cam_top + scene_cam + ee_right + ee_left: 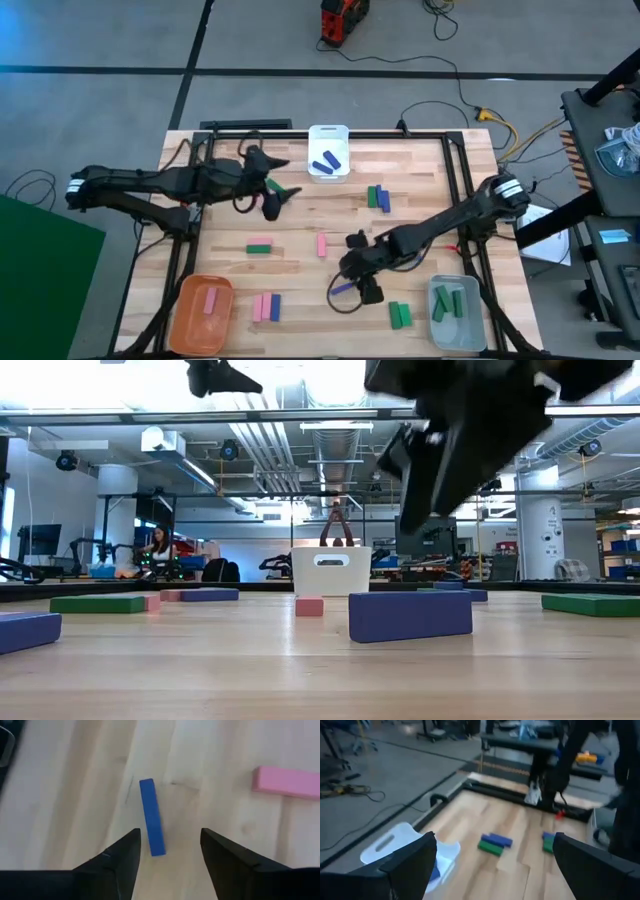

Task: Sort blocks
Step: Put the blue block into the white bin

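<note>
My right gripper (170,837) hangs open over a blue block (152,817) that lies flat on the table near the front middle (342,288). Its fingers stand on either side of the block's near end without touching it. In the low view the gripper (450,450) is clear above this block (410,615). My left gripper (272,200) is open and in the air at the far left, near the white bin (328,163); nothing is between its fingers (493,840). Other blocks lie loose: a pink one (287,782), a green one (259,249), and a green and blue pair (495,844).
The white bin holds blue blocks (325,162). An orange bin (203,310) at the front left holds a pink block. A grey bin (455,312) at the front right holds green blocks. Two pink and one blue block (265,307) and two green blocks (400,315) lie near the front edge.
</note>
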